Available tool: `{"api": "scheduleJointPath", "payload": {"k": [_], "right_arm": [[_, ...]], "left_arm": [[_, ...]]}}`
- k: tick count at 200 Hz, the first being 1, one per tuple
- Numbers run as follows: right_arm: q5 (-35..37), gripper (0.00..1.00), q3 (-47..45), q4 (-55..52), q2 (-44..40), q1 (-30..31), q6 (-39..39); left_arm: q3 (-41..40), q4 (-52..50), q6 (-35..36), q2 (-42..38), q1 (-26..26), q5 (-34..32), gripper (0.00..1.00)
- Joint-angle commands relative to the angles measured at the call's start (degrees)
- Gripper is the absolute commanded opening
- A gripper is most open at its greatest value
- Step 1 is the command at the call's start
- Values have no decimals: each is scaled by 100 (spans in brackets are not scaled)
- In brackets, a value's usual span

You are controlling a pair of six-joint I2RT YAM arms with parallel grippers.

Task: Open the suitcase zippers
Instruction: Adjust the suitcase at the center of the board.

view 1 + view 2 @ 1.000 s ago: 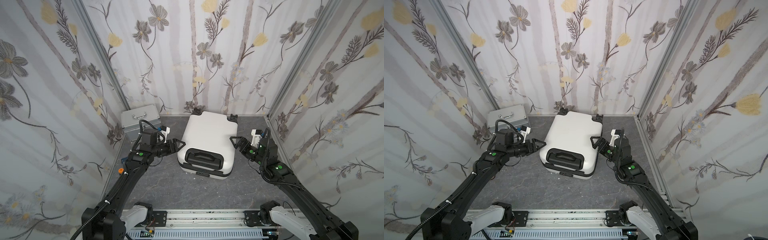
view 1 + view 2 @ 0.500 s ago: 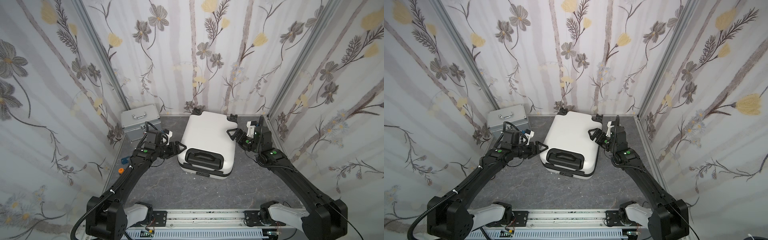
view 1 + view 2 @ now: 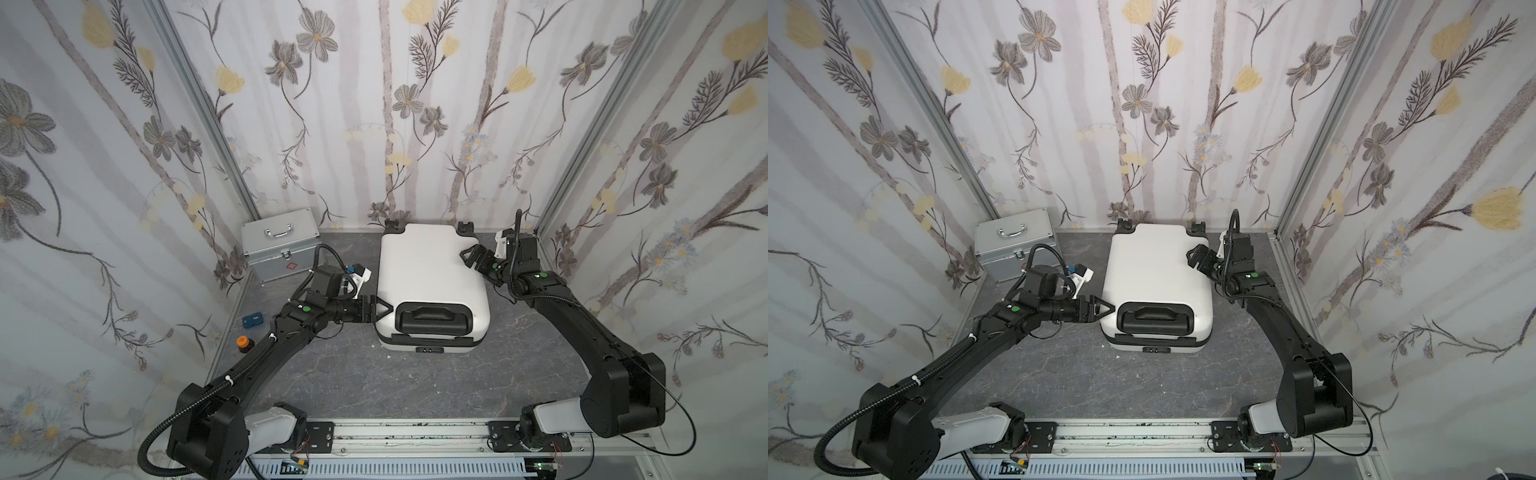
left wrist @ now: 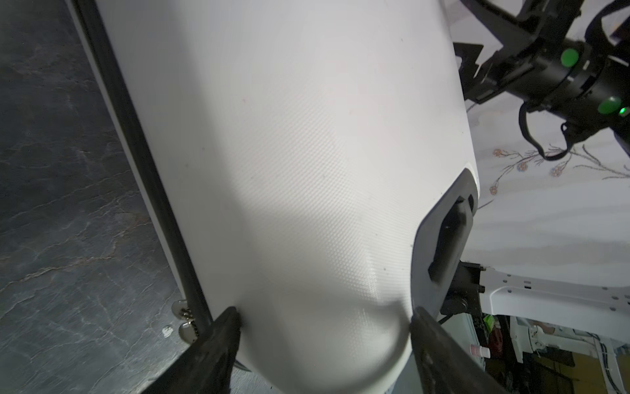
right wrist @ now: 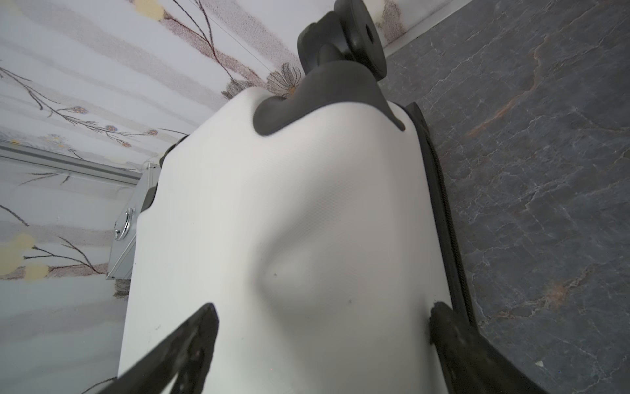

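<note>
The white suitcase [image 3: 428, 266] [image 3: 1154, 266] lies flat on the grey table, handle recess [image 3: 434, 322] toward the front and wheels toward the back wall. Its dark zippers [image 4: 150, 170] [image 5: 443, 204] run round the seam, with small metal pulls [image 4: 185, 322] near the left front corner. My left gripper [image 3: 384, 309] [image 4: 324, 317] is open, its fingers straddling that corner of the upper shell close to the pulls. My right gripper [image 3: 467, 257] [image 5: 322, 314] is open too, astride the upper shell's right edge near the back. Neither holds anything.
A silver aluminium case [image 3: 282, 245] stands at the back left, close behind the left arm. A small blue box [image 3: 252, 320] and an orange-capped bottle [image 3: 245, 344] lie by the left wall. The flowered walls close in on three sides.
The left gripper has moved right onto the suitcase's left front corner. The right gripper has swung toward the back and in over the suitcase's right edge. The suitcase has shifted a little to the right.
</note>
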Motion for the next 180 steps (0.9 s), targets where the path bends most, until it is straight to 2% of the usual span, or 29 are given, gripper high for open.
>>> {"api": "scheduleJointPath", "payload": {"k": [1, 16, 37, 48, 68, 88, 101, 113, 121, 151, 180], "right_arm": [[-302, 96, 317, 373, 176, -68, -242], [-95, 96, 496, 180, 85, -153, -388], [334, 96, 677, -259, -500, -170, -566], [522, 96, 687, -541, -792, -113, -568], [774, 96, 486, -1045, -1386, 45, -382], [955, 97, -118, -1475, -2098, 192, 108], [1137, 97, -591, -1663, -2640, 316, 497], [1219, 96, -973, -1766, -3121, 383, 859], [1249, 96, -1206, -1821, -3426, 423, 1134], [1352, 95, -1941, -1865, -4341, 711, 2026], [1311, 95, -2287, -1856, -4919, 993, 2585]], "left_arm": [[-8, -547, 604, 57, -335, 36, 79], [53, -521, 710, 19, -481, 52, 80], [158, -671, 765, -216, -443, -149, 83], [190, -758, 578, -366, -258, -269, 83], [113, -594, -106, -618, 394, -169, 83], [288, -545, -508, -550, 601, -536, 83], [462, -430, -969, -307, 692, -700, 83], [662, -141, -1304, 13, 796, -504, 83], [872, -49, -1416, 194, 807, -595, 82], [2244, -387, -1193, 1365, 820, -1001, 82], [3476, -633, -977, 2341, 818, -1037, 81]]}}
